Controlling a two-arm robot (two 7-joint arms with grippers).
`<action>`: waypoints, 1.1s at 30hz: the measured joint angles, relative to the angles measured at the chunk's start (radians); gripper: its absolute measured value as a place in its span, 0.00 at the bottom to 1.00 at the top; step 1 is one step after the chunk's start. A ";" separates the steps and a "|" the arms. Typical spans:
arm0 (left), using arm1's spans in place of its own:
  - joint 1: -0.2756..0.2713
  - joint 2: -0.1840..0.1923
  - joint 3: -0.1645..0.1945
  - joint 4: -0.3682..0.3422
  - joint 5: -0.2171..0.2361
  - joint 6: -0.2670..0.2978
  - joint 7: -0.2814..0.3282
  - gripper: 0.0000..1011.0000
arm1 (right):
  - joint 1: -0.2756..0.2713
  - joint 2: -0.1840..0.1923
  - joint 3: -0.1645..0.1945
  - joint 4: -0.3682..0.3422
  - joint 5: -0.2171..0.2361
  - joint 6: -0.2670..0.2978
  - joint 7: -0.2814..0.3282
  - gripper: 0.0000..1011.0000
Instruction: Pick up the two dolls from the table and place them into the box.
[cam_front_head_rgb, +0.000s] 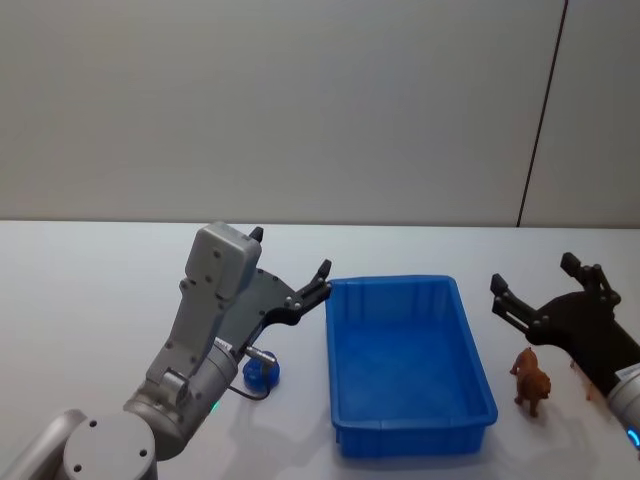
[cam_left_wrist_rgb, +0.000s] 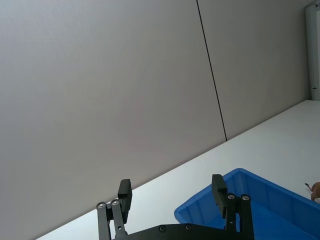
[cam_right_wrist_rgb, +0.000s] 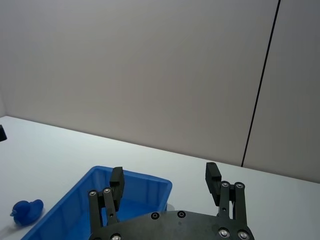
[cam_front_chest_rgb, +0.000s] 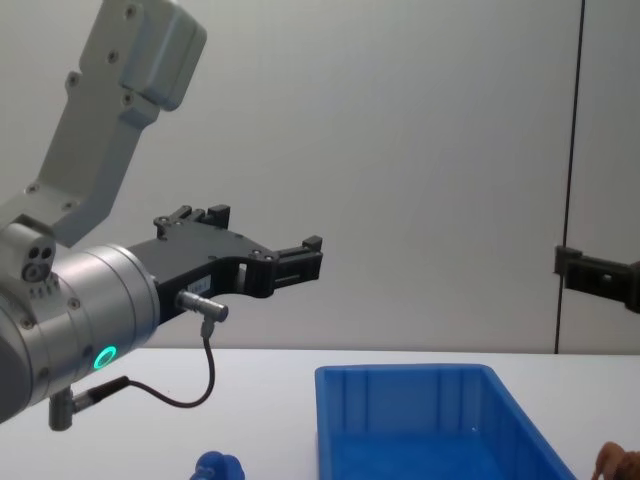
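The head camera is looking forward and down from high up, taking in the table (cam_front_head_rgb: 90, 290) and the wall (cam_front_head_rgb: 300, 100) behind, with the box (cam_front_head_rgb: 400, 370) lying at 5 o'clock from centre. The chest camera is sitting lower, looking level across the table, and is seeing the box side-on, again at 5 o'clock. The left wrist camera is riding close behind the left gripper (cam_left_wrist_rgb: 171, 186), tilting up at the wall, with the box just beyond. The right wrist camera is sitting close behind the right gripper (cam_right_wrist_rgb: 165, 173), likewise facing the wall. All four views are sharing the box and the wall. The head, chest and right wrist views are sharing the blue doll (cam_front_head_rgb: 262, 373).
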 joint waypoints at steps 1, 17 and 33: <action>0.000 0.000 0.000 0.000 0.000 0.000 0.000 0.99 | 0.003 0.002 0.004 0.005 0.000 0.000 0.002 0.99; 0.000 0.000 0.000 0.000 0.000 0.000 0.000 0.99 | 0.020 0.052 0.054 0.082 -0.022 0.041 -0.001 0.99; 0.000 0.000 0.000 0.000 0.000 0.000 0.000 0.99 | 0.005 0.076 0.079 0.153 -0.032 0.118 -0.013 0.99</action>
